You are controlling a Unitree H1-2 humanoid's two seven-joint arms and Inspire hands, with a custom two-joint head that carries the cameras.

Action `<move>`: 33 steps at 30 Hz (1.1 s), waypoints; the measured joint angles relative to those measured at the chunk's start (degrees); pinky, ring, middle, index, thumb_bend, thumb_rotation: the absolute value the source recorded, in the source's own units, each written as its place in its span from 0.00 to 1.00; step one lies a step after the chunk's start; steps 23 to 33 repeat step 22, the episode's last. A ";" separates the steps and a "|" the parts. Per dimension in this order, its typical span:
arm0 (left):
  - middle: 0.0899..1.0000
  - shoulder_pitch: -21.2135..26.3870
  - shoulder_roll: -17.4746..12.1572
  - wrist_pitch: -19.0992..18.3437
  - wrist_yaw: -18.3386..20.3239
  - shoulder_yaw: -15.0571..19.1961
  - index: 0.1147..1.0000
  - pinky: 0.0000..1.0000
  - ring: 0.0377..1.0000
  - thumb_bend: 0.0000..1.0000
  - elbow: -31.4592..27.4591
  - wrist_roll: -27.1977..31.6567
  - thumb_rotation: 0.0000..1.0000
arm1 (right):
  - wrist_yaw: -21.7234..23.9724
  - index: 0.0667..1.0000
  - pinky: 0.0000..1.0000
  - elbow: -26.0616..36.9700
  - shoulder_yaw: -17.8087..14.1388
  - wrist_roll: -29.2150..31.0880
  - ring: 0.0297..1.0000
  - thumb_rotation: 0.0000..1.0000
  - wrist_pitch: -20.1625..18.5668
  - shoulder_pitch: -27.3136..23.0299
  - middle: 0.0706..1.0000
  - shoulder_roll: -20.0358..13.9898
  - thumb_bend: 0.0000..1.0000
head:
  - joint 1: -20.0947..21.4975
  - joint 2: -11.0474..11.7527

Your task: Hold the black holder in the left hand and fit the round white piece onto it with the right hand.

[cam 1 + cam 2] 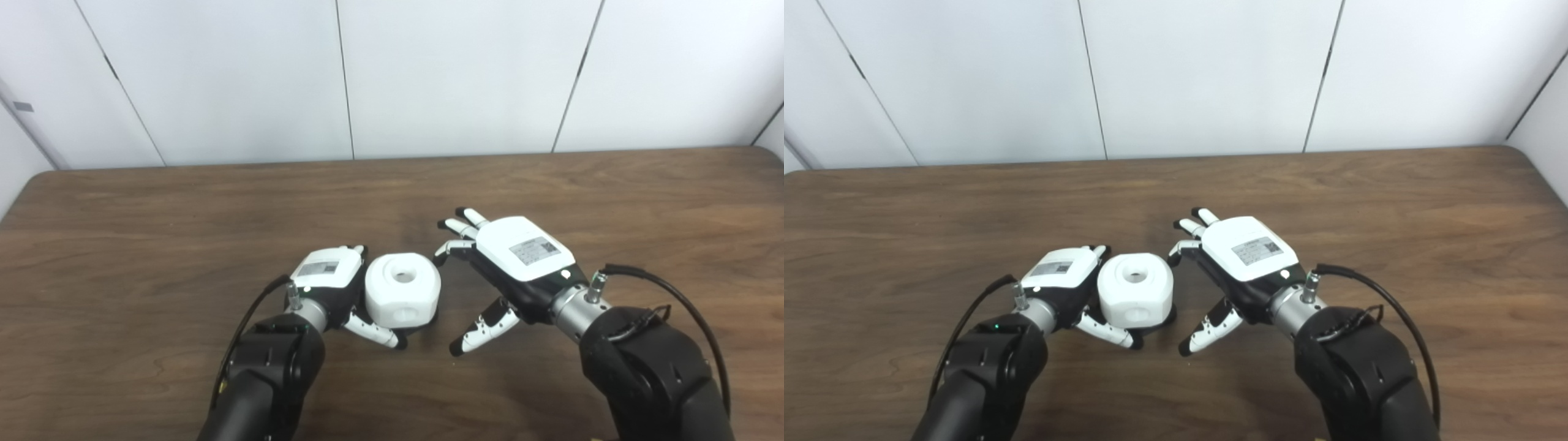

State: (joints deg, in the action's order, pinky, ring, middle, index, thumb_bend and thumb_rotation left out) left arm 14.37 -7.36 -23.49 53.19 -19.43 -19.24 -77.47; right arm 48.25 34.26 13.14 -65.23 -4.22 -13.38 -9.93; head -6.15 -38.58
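The white piece (402,289) stands on the bench (184,208), nearer the front edge than the back and about midway between the side edges. A thin black base, likely the holder (422,323), shows under its lower rim, so the piece seems already seated on it. The left hand (327,278) wraps the piece from the left, with its thumb curled across the front and fingertips just showing behind. The right hand (511,266) is just to the right of the piece, apart from it, fingers spread wide and holding nothing. A hole marks the piece's top.
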 measured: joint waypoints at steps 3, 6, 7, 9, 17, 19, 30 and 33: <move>1.00 0.22 0.41 0.00 2.83 0.96 1.00 1.00 1.00 1.00 -0.89 -1.47 0.41 | 0.00 0.71 0.75 0.00 0.00 0.01 1.00 0.42 0.00 0.00 0.95 0.05 0.91 | 0.00 -0.09; 1.00 0.27 0.82 0.02 5.30 1.75 1.00 1.00 1.00 1.00 -1.70 -3.00 0.41 | 0.00 0.71 0.74 0.00 0.00 0.00 1.00 0.42 0.01 0.01 0.95 0.05 0.92 | 0.00 -0.09; 1.00 0.36 1.04 0.02 6.13 1.99 1.00 1.00 1.00 1.00 -1.81 -3.54 0.41 | 0.00 0.71 0.74 0.00 0.00 0.00 1.00 0.42 0.01 0.01 0.95 0.05 0.92 | 0.00 -0.09; 1.00 0.59 1.51 0.06 7.58 2.51 1.00 1.00 1.00 1.00 -2.01 -4.46 0.41 | 0.00 0.71 0.74 0.00 0.00 0.00 1.00 0.42 0.01 0.01 0.95 0.05 0.92 | 0.00 -0.09; 1.00 0.96 2.66 0.31 11.08 4.10 1.00 1.00 1.00 1.00 -2.50 -6.53 0.43 | -0.12 0.71 0.73 0.00 0.01 -0.06 1.00 0.42 0.03 0.01 0.95 0.05 0.92 | -0.09 0.00; 1.00 1.31 2.74 0.37 12.47 4.56 1.00 1.00 1.00 1.00 -2.68 -6.73 0.42 | -0.17 0.71 0.73 0.00 0.03 -0.11 1.00 0.42 0.03 0.01 0.95 0.05 0.92 | -0.09 0.09; 1.00 2.02 2.68 0.40 14.72 5.43 1.00 1.00 1.00 1.00 -2.99 -6.57 0.41 | -0.21 0.71 0.73 0.00 0.04 -0.15 1.00 0.42 0.03 0.01 0.95 0.07 0.92 | 0.00 0.09; 1.00 2.02 2.68 0.40 14.72 5.43 1.00 1.00 1.00 1.00 -2.99 -6.57 0.41 | -0.21 0.71 0.73 0.00 0.04 -0.15 1.00 0.42 0.03 0.01 0.95 0.07 0.92 | 0.00 0.09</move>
